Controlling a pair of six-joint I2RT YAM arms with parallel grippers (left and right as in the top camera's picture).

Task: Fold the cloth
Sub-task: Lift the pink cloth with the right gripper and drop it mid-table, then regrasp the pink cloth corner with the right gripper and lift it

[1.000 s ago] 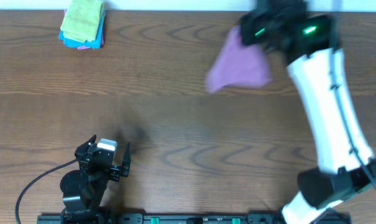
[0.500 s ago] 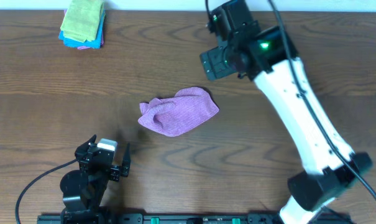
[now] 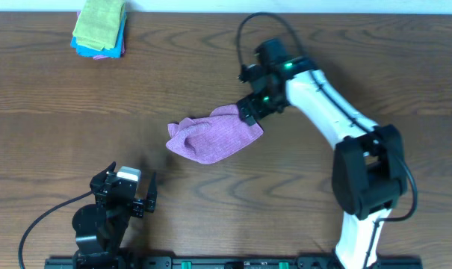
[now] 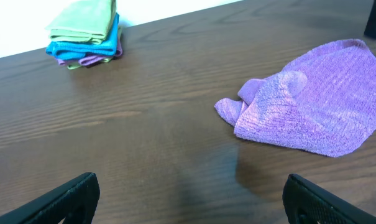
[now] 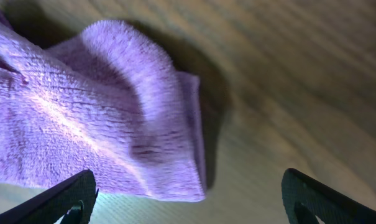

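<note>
Currently R gripper (image 3: 249, 113), fingers apart, sits at crumpled purple cloth's (image 3: 211, 136) far corner; L gripper (image 3: 132, 196) idle, also apart. Risk: pinching bunched layers here skews the fold.

R arm (image 3: 319, 84) white, blk joints, green LED.

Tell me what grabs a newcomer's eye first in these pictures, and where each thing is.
A crumpled purple cloth lies unfolded in the middle of the table, with the right gripper open at its far right corner. A neat stack of folded cloths, green on top, sits at the far left corner. The left gripper sits open near the front edge.
</note>
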